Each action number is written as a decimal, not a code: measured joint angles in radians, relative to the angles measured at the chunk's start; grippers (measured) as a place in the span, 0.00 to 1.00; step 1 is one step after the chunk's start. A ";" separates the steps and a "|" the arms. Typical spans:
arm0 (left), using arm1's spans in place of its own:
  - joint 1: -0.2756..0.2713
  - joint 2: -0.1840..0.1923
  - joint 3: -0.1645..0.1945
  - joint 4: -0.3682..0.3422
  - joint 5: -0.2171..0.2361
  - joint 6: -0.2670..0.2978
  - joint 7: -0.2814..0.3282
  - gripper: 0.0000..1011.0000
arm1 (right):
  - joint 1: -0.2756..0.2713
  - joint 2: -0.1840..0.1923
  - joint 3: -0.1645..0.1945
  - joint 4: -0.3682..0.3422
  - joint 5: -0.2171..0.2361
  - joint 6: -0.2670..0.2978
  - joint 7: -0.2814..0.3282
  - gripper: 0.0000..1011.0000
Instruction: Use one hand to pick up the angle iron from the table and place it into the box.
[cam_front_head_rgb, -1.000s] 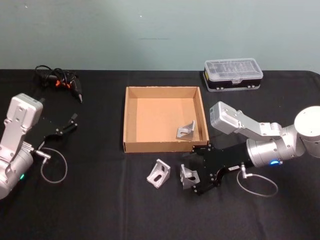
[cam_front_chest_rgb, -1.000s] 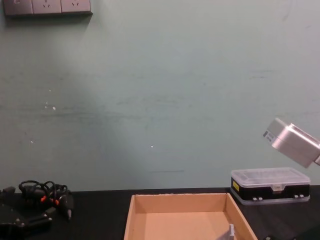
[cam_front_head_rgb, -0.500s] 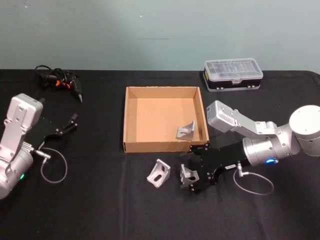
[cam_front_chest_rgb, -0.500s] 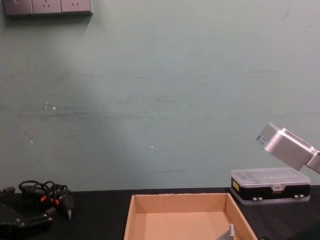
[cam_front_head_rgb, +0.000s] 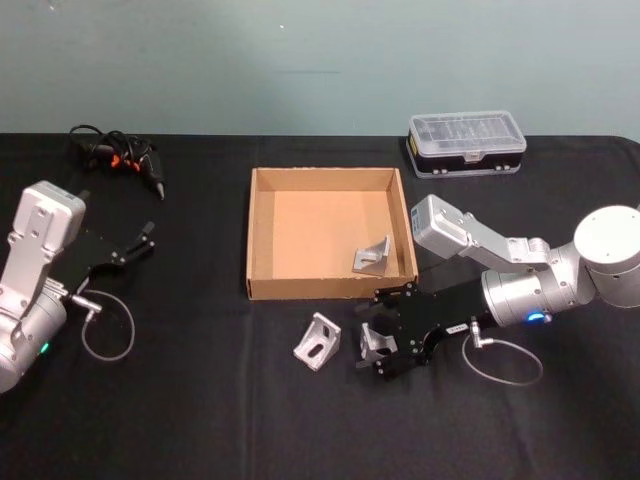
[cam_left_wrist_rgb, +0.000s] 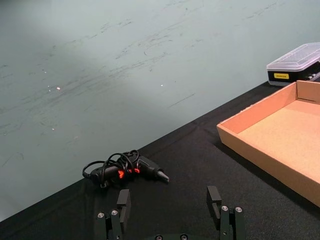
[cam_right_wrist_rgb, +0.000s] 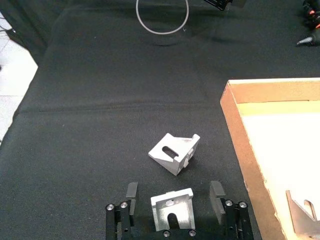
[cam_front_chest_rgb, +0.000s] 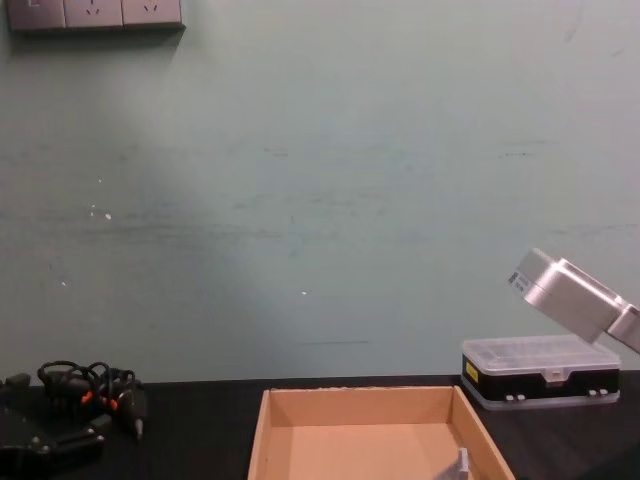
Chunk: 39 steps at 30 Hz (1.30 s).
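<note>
Right black jointed pincer (cam_front_head_rgb: 372, 332) sits low on black matte surface (cam_front_head_rgb: 200, 420), jaws wide, straddling silver metal angle iron (cam_right_wrist_rgb: 171, 209) near wide tan cardboard box (cam_front_head_rgb: 325, 291), apparently lined up to grip. Left pincer (cam_left_wrist_rgb: 168, 200) parked aside, jaws apart.

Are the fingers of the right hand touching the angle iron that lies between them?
Apart. The right wrist view shows bare table between the angle iron and each of the right hand's fingers.

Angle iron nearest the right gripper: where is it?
Head view: the angle iron lies on the table right of centre, before the box's near wall, between the fingers of the open right gripper; a second angle iron lies left of it.
</note>
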 joint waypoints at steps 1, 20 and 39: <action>0.000 0.000 0.000 0.000 0.000 0.000 0.000 0.99 | 0.000 -0.001 0.000 0.001 0.001 -0.001 0.001 0.90; 0.000 0.000 0.000 0.000 0.000 0.000 0.000 0.99 | -0.003 -0.005 -0.005 0.007 0.006 -0.012 0.004 0.45; 0.000 0.000 0.000 0.000 0.000 0.000 0.000 0.99 | -0.083 0.074 0.171 -0.267 0.100 0.018 -0.226 0.45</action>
